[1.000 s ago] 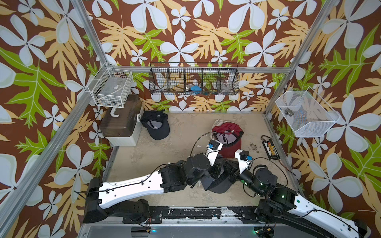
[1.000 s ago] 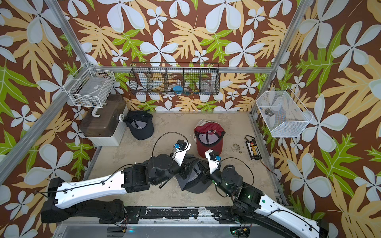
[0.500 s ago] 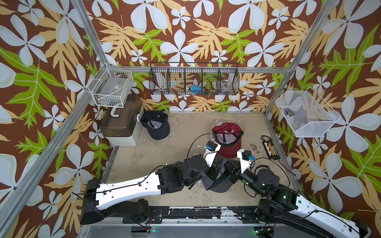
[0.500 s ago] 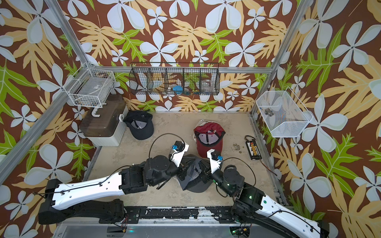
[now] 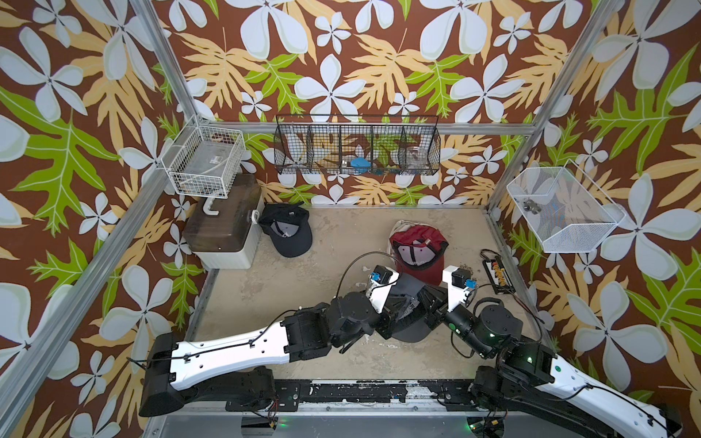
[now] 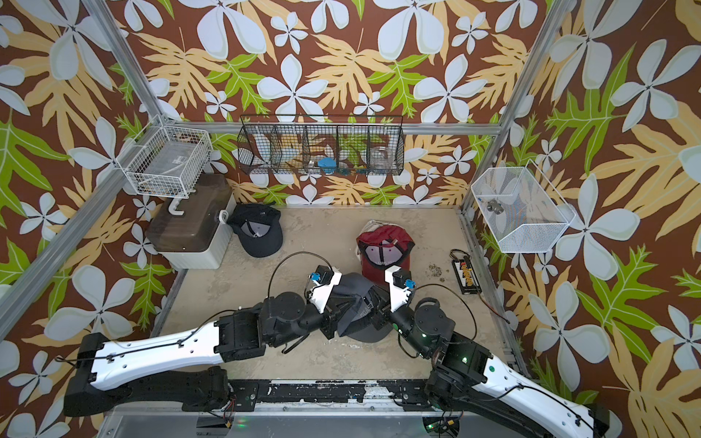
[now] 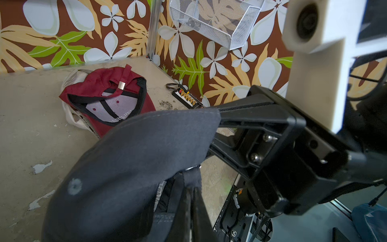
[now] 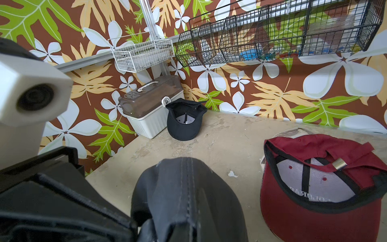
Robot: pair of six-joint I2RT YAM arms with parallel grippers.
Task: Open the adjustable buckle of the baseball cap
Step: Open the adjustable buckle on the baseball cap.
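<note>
Your left gripper (image 7: 191,188) is pinched shut on the strap (image 7: 189,180) of the grey cap (image 7: 136,157), which is held up over the front-middle of the table (image 7: 31,125), just this side of the red cap (image 7: 100,98). Your right gripper (image 7: 215,130) is clamped on the cap's back edge. Pull the strap slowly along its own line (the buckle (image 7: 193,167) is mostly hidden), right side anchoring, no yanking.

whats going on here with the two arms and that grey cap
Both arms hold the grey cap between them near the front of the table. The left gripper is shut on what looks like its back strap, and the right gripper is shut on the cap's edge. Whether the buckle is open can't be seen. A red cap and a black cap lie upside down farther back.
</note>
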